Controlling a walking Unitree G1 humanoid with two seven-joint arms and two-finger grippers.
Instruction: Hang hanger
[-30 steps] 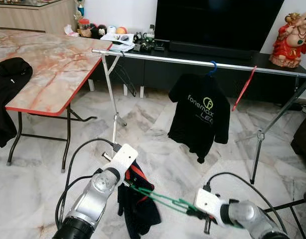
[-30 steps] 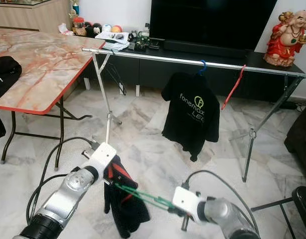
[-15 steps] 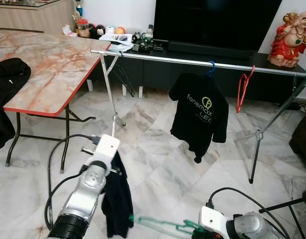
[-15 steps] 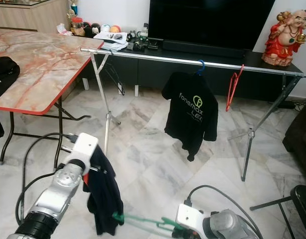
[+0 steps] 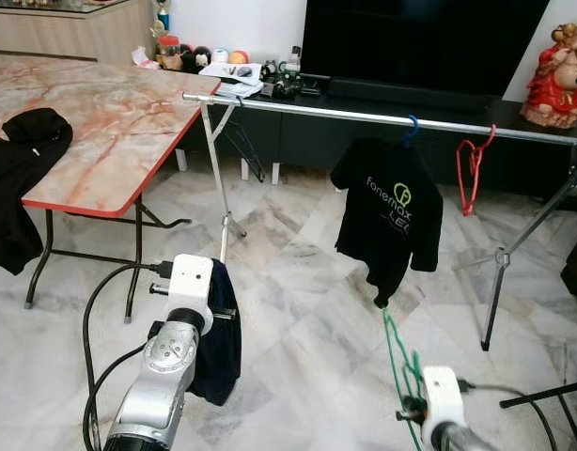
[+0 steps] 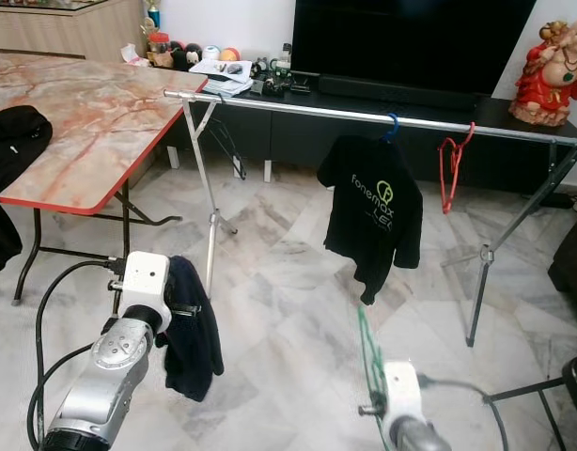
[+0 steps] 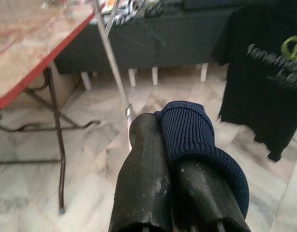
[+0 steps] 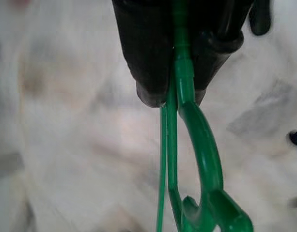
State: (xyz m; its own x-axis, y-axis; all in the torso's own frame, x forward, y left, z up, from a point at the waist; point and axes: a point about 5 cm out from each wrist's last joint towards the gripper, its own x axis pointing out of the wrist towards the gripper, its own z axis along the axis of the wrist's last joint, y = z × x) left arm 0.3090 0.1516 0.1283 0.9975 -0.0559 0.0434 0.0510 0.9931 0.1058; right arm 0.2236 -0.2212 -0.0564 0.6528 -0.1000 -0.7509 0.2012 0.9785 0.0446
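Note:
My left gripper [image 7: 163,145] is shut on the ribbed edge of a dark navy garment [image 5: 219,340], which hangs limp from it low at the left, above the floor. My right gripper [image 8: 180,82] is shut on a thin green hanger [image 5: 397,362] near its hook, low at the right. The hanger stands roughly upright, its top just below the hem of a black printed T-shirt [image 5: 388,212]. That shirt hangs by a blue hook on a long silver clothes rail [image 5: 345,114] across the room. The navy garment and the green hanger are apart.
An empty red hanger [image 5: 472,167] hangs on the rail right of the T-shirt. A marble-topped folding table [image 5: 101,122] with a black garment [image 5: 16,178] draped over it stands at the left. Behind the rail are a TV console and a red statue [image 5: 563,75].
The green hanger, earlier stretched between both grippers and caught in the garment, has come free and now stands upright in the right gripper. The left gripper drew away left with the garment.

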